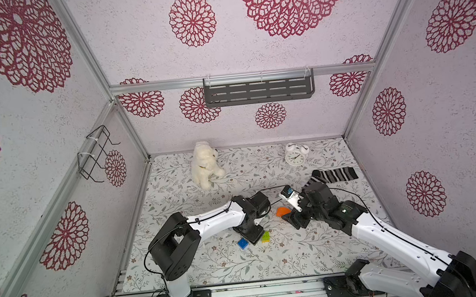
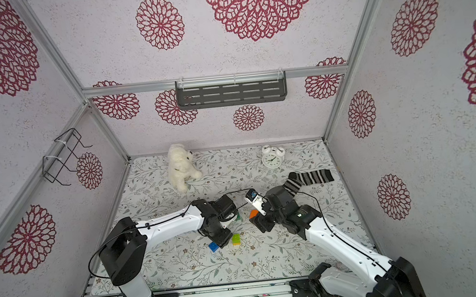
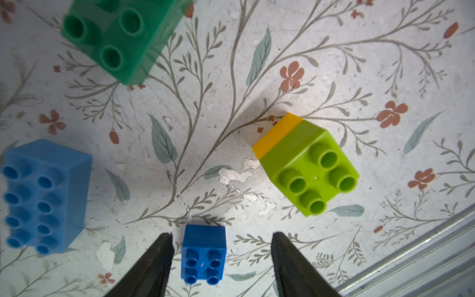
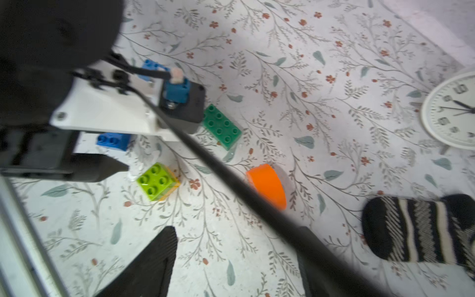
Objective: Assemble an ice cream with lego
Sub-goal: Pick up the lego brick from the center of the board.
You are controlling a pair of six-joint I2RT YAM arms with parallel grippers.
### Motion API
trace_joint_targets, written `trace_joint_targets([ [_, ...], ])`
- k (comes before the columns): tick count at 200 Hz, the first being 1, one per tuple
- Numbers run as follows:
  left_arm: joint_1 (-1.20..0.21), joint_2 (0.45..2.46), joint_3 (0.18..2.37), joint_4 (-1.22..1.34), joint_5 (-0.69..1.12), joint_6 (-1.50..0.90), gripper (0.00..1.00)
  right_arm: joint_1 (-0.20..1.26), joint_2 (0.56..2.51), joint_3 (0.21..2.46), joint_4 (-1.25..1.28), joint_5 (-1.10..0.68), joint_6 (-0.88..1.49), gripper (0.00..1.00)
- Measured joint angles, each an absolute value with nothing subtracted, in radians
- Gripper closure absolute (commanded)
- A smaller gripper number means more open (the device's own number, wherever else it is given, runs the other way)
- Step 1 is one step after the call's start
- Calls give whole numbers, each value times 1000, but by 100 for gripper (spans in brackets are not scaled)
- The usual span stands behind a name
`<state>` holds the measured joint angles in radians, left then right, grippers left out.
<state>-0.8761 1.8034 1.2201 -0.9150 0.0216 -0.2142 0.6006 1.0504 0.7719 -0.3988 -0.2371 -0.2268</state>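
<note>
The left gripper (image 3: 222,236) is hanging open over the flowered table (image 3: 385,64), its jaws standing either side of the dark-blue brick (image 3: 203,254) and holding nothing; the brick is sitting studs-up on the table, closer to one finger than the other, with a gap showing on both sides. The ice cream so far is only a lime brick (image 3: 312,169) seated on a yellow brick (image 3: 276,135), standing near by; the light-blue brick (image 3: 43,198) and green brick (image 3: 120,36) are lying apart from it; the orange dome (image 4: 267,185) is lying further off, near the right gripper (image 4: 237,231), which is likewise hanging open and empty. To my eye the left arm is lining up to take the dark-blue brick. It would do well to centre the jaws first, so that closing is not shoving the brick sideways, then grip the flat sides below the studs and lift straight, squaring the brick over the lime studs before pressing. The little stack is standing loose, so a skewed push could be tipping it; the right gripper might be steadying it.
</note>
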Motion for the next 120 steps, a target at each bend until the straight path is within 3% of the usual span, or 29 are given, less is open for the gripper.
trace_joint_targets([
  [51, -729, 1815, 1181, -1025, 18, -239, 34, 574, 1073, 862, -424, -507, -244, 25],
  [120, -738, 1779, 1183, -1076, 40, -256, 33, 646, 1113, 867, -466, -421, -244, 24],
])
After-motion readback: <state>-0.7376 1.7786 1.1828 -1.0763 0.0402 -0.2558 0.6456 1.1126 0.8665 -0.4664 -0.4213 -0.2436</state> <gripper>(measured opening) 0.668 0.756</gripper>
